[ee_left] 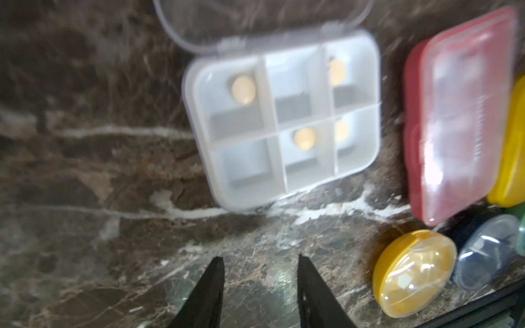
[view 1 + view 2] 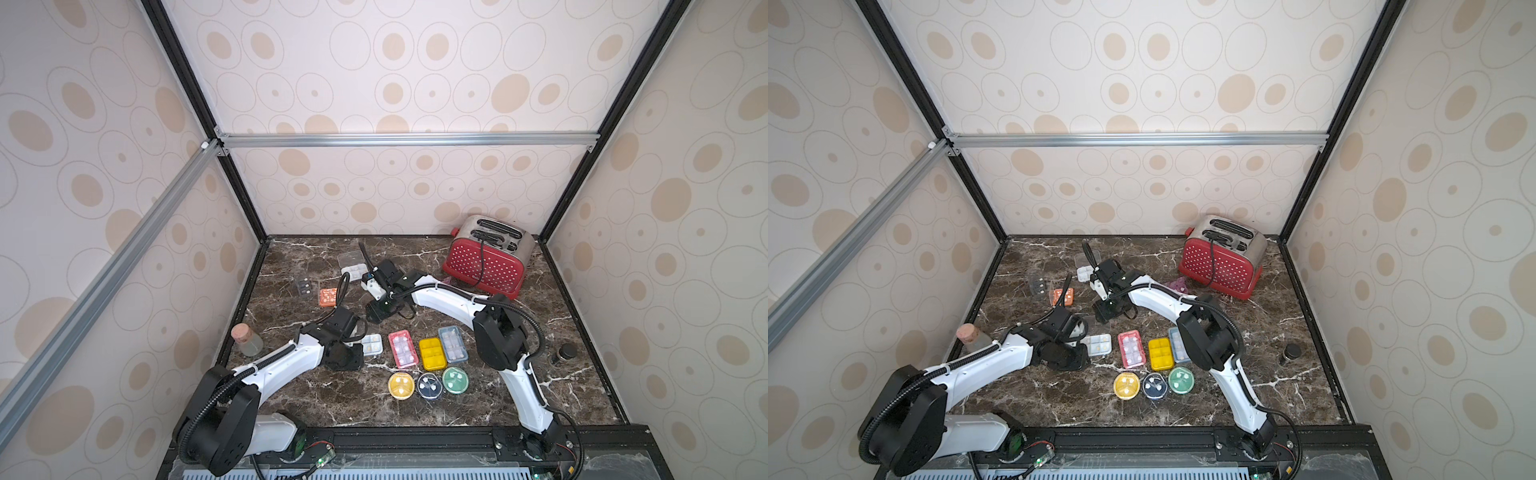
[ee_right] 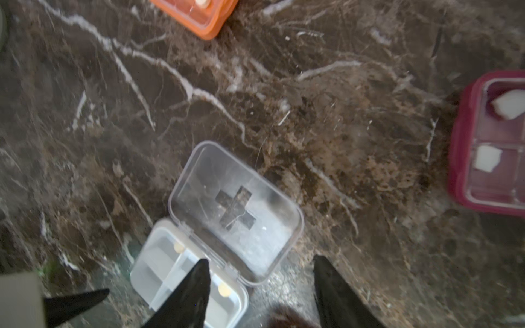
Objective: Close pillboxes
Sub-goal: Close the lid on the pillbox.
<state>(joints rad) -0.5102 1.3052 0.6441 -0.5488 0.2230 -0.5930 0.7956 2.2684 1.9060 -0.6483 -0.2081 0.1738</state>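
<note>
White pillbox open, lid flat on the bench; left fingers, right fingers both apart, empty. Next I'd swing it shut.

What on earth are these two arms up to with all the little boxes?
Two robot arms are working at closing pillboxes on a marble table. The left tool and the right tool both hang open and empty by a white pillbox whose clear lid lies folded back. The red pillbox beside it looks shut.
</note>
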